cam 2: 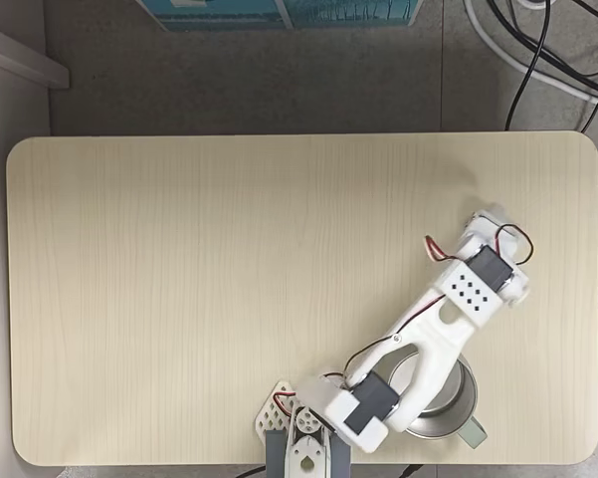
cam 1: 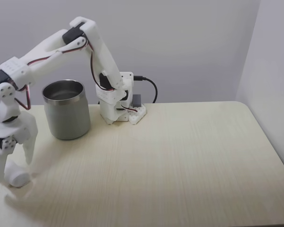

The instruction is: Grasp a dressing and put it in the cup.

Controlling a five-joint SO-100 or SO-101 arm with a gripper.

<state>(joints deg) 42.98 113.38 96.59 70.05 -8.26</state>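
In a fixed view the dressing (cam 1: 19, 178), a small white roll, lies on the table near the front left edge. My gripper (cam 1: 15, 177) hangs over it, open, with one finger on each side of the roll. I cannot tell whether the fingers touch it. The cup (cam 1: 66, 111), a steel tumbler with a shiny rim, stands upright just behind and to the right of the gripper. In the fixed view from above, the arm covers much of the cup (cam 2: 467, 396), and the gripper (cam 2: 486, 217) hides the dressing.
The pale wooden table (cam 1: 189, 156) stretches out bare to the right of the cup. The arm's base (cam 1: 122, 108) with its black cable sits at the back edge. From above, cables (cam 2: 537, 50) and a blue box (cam 2: 279, 10) lie on the floor beyond the table.
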